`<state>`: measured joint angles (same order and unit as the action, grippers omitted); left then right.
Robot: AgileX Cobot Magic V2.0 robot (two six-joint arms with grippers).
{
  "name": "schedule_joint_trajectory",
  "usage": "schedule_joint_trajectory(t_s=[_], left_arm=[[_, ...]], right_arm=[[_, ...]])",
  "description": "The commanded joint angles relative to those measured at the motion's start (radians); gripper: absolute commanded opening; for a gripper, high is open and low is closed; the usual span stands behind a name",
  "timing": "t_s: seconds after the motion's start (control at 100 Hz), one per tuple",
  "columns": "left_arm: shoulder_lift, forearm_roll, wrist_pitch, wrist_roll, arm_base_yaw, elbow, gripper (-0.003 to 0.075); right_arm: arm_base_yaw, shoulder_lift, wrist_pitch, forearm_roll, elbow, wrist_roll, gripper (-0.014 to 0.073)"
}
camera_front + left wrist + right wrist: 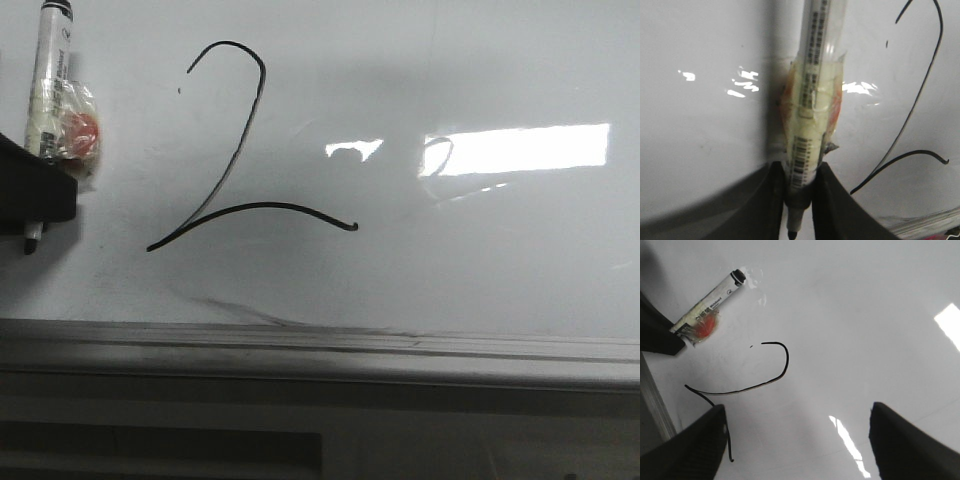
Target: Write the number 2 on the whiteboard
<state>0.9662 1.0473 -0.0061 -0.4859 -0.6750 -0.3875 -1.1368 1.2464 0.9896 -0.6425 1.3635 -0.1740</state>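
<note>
We record a thin black hand-drawn number 2 (pixel 235 150) on the glossy white whiteboard (pixel 500 250), left end effector (pixel 799 200) clamped on a white taped marker pen (pixel 812 100) beside it, right end effector (pixel 797 440) spread empty.

Both grippers (pixel 799 200) (pixel 795 440): matte black, wedge-shaped fingers, no markings.
</note>
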Motion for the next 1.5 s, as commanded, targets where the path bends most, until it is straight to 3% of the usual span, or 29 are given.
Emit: schedule_joint_trajectory(t_s=[0.0, 0.26, 0.36, 0.55, 0.78, 0.87, 0.94, 1.02, 1.04, 1.08, 1.18, 1.26, 1.36, 1.49], left_arm=[[-0.004, 0.004, -0.026, 0.006, 0.008, -0.029, -0.0019], [-0.004, -0.028, -0.001, 0.006, 0.008, -0.031, -0.0007], [-0.004, -0.010, -0.003, 0.006, 0.008, -0.031, 0.0071], [-0.004, -0.005, -0.010, 0.006, 0.008, -0.031, 0.0298], [-0.024, -0.008, -0.016, 0.006, 0.008, -0.031, 0.0326], [-0.063, -0.035, -0.005, 0.006, 0.008, -0.031, 0.0318], [-0.114, -0.038, 0.006, 0.006, 0.008, -0.031, 0.0259], [-0.198, -0.040, 0.006, 0.006, 0.008, -0.031, 0.0104], [-0.222, -0.047, 0.006, 0.006, 0.008, -0.031, 0.0058], [-0.261, -0.068, 0.006, 0.005, 0.008, -0.031, -0.0018], [-0.376, -0.139, 0.006, 0.005, 0.008, -0.031, -0.0020], [-0.448, -0.194, 0.006, 0.005, 0.008, -0.027, -0.0020], [-0.539, -0.284, 0.006, 0.005, 0.008, -0.007, -0.0020], [-0.668, -0.431, -0.026, 0.005, 0.008, 0.040, -0.0020]], right_arm=[[0.002, -0.026, -0.034, -0.047, 0.033, -0.024, 0.0514], [0.002, -0.026, -0.027, -0.045, 0.033, -0.039, 0.0514], [0.002, -0.026, -0.027, -0.045, 0.033, -0.039, 0.0514], [0.002, -0.026, -0.027, -0.045, 0.033, -0.045, 0.0514], [0.002, -0.026, -0.023, -0.045, 0.033, -0.045, 0.0514], [0.002, -0.032, -0.019, -0.045, 0.033, -0.074, 0.0443], [0.002, -0.048, -0.014, -0.045, 0.033, -0.091, 0.0248], [0.002, -0.079, -0.003, -0.037, 0.029, -0.095, -0.0041], [0.002, -0.091, -0.001, -0.031, 0.026, -0.100, -0.0076], [0.002, -0.116, -0.005, -0.024, 0.015, -0.113, -0.0069], [0.002, -0.200, -0.055, -0.009, -0.045, -0.136, -0.0071], [0.002, -0.298, -0.176, 0.007, -0.139, -0.136, -0.0071], [0.002, -0.459, -0.345, 0.022, -0.321, -0.136, -0.0070], [0.002, -0.685, -0.440, 0.022, -0.575, -0.142, -0.0070]])
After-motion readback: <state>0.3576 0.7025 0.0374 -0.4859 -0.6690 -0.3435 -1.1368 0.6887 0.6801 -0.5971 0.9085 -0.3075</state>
